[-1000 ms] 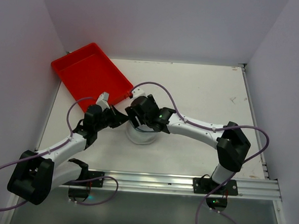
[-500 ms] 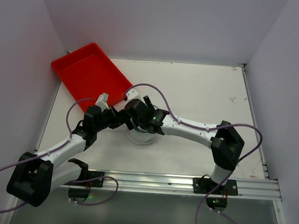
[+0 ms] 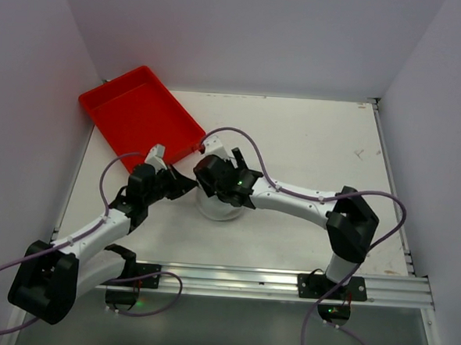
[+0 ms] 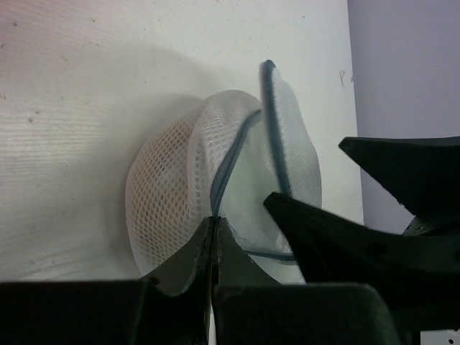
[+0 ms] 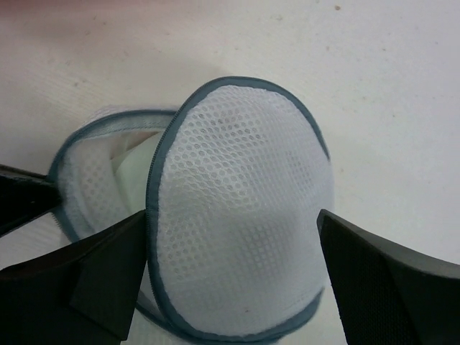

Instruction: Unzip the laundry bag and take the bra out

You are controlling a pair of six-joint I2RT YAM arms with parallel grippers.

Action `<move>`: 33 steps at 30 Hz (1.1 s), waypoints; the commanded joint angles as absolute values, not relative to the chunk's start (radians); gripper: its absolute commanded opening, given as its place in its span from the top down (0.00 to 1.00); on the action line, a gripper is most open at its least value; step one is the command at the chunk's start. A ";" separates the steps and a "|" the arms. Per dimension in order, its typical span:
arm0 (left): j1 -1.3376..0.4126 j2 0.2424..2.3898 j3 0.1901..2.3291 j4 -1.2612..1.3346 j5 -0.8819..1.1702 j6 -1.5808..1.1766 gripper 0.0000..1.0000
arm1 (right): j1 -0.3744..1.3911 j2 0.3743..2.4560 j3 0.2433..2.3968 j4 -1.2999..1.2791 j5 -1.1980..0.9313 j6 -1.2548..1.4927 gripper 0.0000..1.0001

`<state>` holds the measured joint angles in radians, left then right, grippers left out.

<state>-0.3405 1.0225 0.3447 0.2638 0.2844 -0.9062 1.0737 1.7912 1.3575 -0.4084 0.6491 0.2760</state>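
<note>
Over the last second the right arm's wrist has swung a little toward the left arm and then back, while the left arm has hardly shifted. The laundry bag [image 3: 217, 211] sits on the white surface [image 3: 318, 146] between the two arms, near the close corner of the red tray [image 3: 136, 112] but apart from it; in the top view the right wrist covers most of it. The left fingers [image 4: 188, 260] are pressed together on the bag's near edge, pinching the blue-grey zip line [image 4: 228, 162] where it meets the mesh. The bag is partly unzipped: its round mesh flap [image 5: 244, 215] stands lifted off the lower half, still joined along one side. The right fingers [image 5: 108, 280] are spread wide, one on each side of that flap, and I cannot tell whether they touch it. In the gap under the flap something pale and smooth [image 5: 133, 169] shows, too hidden to name.
</note>
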 commanded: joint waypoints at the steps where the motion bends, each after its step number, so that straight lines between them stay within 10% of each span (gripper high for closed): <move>1: -0.336 1.003 0.333 0.242 0.247 -0.904 1.00 | 1.037 1.661 1.325 -0.442 0.773 0.330 0.03; 21: -0.336 0.876 0.359 0.077 0.233 -0.833 1.00 | 0.856 0.945 0.816 -0.611 0.545 0.704 0.03; 33: -0.336 0.867 0.350 0.066 0.253 -0.807 1.00 | 0.684 1.296 0.957 -0.213 -0.058 0.509 0.15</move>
<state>-0.3405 0.8822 0.3309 0.0727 0.2539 -0.8410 0.7071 1.2125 0.8917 -0.3599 0.1654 0.5484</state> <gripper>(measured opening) 0.008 0.854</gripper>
